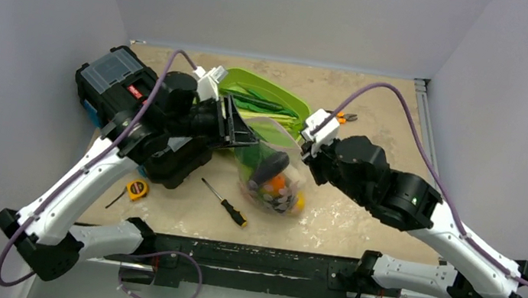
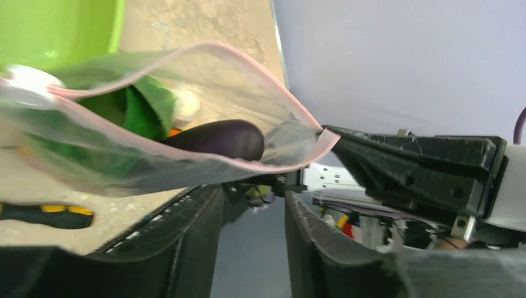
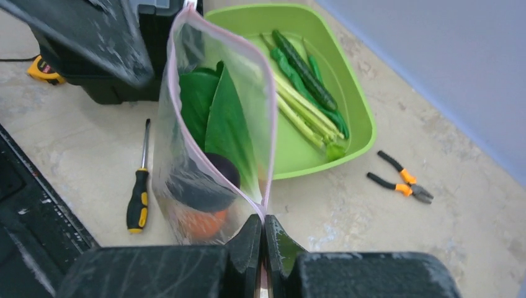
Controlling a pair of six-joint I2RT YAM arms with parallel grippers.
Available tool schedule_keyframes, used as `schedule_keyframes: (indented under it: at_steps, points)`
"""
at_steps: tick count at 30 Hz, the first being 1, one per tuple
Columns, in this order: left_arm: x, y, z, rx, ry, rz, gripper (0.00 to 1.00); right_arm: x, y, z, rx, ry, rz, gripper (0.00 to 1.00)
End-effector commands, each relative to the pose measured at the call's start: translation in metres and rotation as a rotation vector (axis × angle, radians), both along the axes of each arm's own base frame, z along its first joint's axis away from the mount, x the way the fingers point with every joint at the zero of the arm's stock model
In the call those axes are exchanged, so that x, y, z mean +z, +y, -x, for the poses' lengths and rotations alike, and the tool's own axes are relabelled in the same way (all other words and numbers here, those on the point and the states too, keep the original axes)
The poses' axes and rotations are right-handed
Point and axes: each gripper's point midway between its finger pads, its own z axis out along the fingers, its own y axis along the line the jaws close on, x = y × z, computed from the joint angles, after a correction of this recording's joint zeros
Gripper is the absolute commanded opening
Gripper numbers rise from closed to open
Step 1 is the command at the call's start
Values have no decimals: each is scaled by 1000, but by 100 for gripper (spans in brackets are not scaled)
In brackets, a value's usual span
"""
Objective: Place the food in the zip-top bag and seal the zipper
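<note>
From above, the zip-top bag (image 1: pixel 274 177) sits between the arms, green pods (image 1: pixel 262 106) left in the tray (image 1: pixel 297 107); left wrist view, the left gripper (image 2: pixel 253 205) looks spread and off the bag, so the mouth could flop shut; right wrist view, the right gripper (image 3: pixel 263 233) pinches the zipper (image 3: pixel 271 124) corner, which might slip

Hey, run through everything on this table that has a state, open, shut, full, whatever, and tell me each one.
zip-top bag: upright, holding food
zipper: unsealed, mouth gaping
right gripper: shut on the bag's corner
left gripper: open, at the bag's other end
tray: holds green pods
pliers: handles spread
toolbox: lid shut
</note>
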Motion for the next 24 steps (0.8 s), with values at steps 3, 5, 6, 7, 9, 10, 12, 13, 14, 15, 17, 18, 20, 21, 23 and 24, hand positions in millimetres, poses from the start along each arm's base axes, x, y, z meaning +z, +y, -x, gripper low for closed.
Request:
schedule_keyframes:
  at_steps: [3,5,6,7,9,10,12,13,14,15,17,18,20,21,23,24]
  points:
    - [-17,65,8,129,-235,-228,49,14,-1,-2,95,-206,-48,0]
    - [-20,79,9,156,-302,-272,53,15,-2,4,126,-220,-65,0]
    - [-20,84,9,165,-340,-280,55,16,-5,5,130,-233,-68,0]
    - [-20,86,10,157,-384,-286,57,16,-7,6,130,-241,-69,0]
    - [-22,87,12,121,-486,-285,60,16,-13,8,134,-255,-74,0]
    - [-25,87,12,99,-524,-294,59,14,-14,9,135,-253,-70,0]
    - [-30,83,11,49,-592,-309,63,11,-17,10,125,-245,-66,0]
    - [-35,80,12,16,-619,-309,68,9,-18,10,121,-238,-63,0]
    - [-39,75,12,-19,-642,-305,72,6,-20,10,117,-228,-53,0]
    - [-44,72,11,-45,-659,-306,76,3,-22,11,112,-216,-46,0]
    - [-55,68,7,-72,-677,-320,84,0,-24,14,113,-199,-42,0]
    - [-61,66,5,-94,-687,-327,86,-1,-25,15,115,-194,-44,0]
    - [-68,58,4,-164,-744,-327,90,-1,-26,18,128,-188,-48,0]
    - [-70,56,1,-177,-770,-333,92,-1,-27,20,135,-187,-51,0]
    - [-72,52,-5,-203,-837,-319,94,-2,-28,22,145,-190,-49,0]
    - [-69,48,-7,-215,-872,-287,95,-3,-28,23,150,-187,-44,0]
